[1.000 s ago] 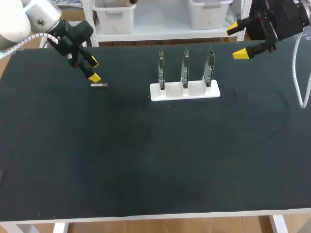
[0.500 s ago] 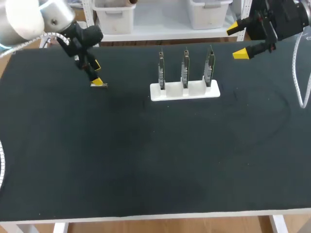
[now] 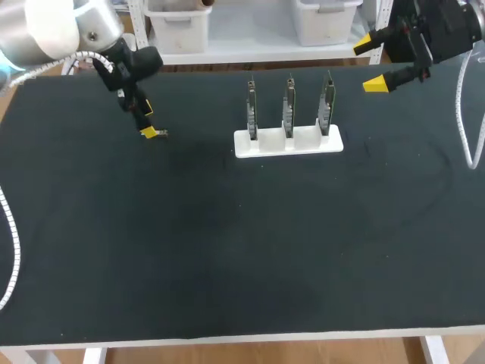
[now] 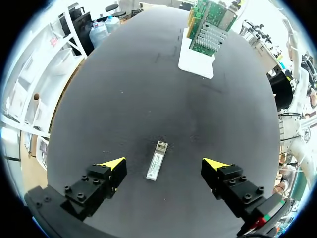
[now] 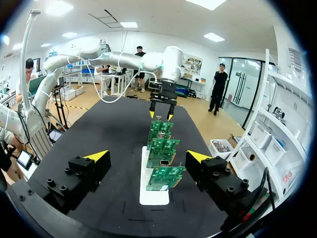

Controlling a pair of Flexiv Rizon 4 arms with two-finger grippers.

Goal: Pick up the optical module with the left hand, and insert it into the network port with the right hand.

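Note:
The optical module (image 4: 157,159), a small silver bar, lies flat on the black table (image 3: 227,243) at the far left. My left gripper (image 4: 164,164) hangs just above it, open, one yellow tip on each side and neither touching. In the head view the module (image 3: 161,133) peeks out beside the left gripper (image 3: 148,120). Three upright green network cards (image 3: 289,106) stand in a white holder (image 3: 288,142) at the far middle. My right gripper (image 3: 370,64) is open and empty, raised at the far right. From the right gripper (image 5: 147,157) the cards (image 5: 161,148) line up ahead.
The white holder (image 4: 195,62) with its cards (image 4: 208,27) stands well ahead of the left gripper. A white cable (image 3: 471,114) hangs from my right arm over the table's right side.
My left gripper has turned and come down over the module, its tips now straddling it. The right arm has not moved.

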